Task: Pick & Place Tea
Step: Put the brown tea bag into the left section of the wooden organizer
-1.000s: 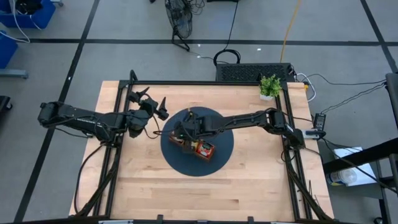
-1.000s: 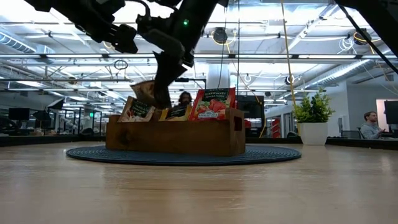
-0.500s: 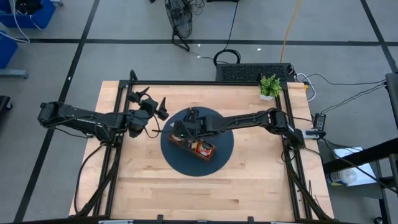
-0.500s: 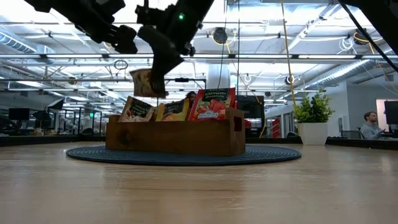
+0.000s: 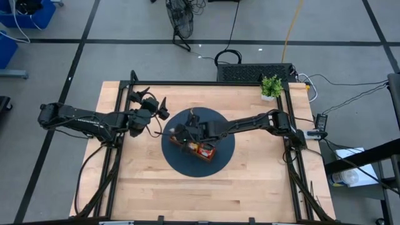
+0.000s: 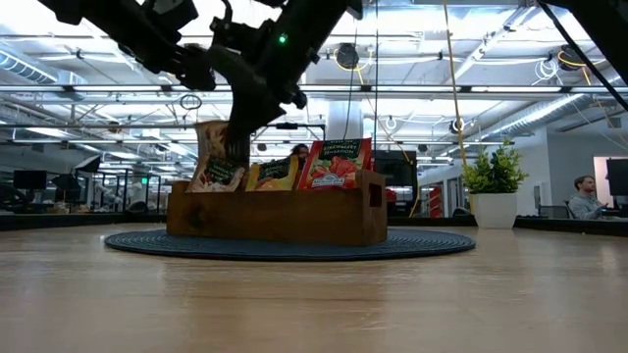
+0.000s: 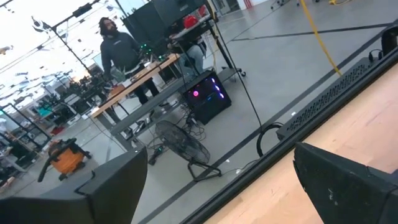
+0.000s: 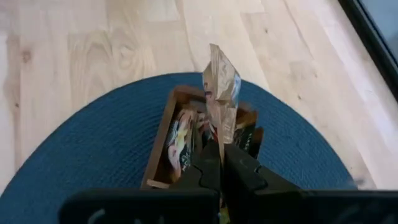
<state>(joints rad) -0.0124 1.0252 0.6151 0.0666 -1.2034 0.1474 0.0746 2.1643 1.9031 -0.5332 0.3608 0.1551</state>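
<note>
The wooden table (image 5: 156,187) has plenty of bare board on every side of the round blue mat (image 5: 222,156), so there is room to swing out without meeting the black frame at the table's edge. On the mat sits the wooden tray (image 6: 280,218), with red, orange and dark sachets standing in its three compartments. The right gripper (image 8: 221,163) is pressed together on one brown tea sachet (image 8: 222,93) — held above the tray's end compartment, in the low view just over the sachets already there. The step goes best, I'd say, with the packet kept upright and square to the slot, clear of the tray's walls. The left gripper (image 5: 145,103) waits spread wide beside the mat, holding nothing.
</note>
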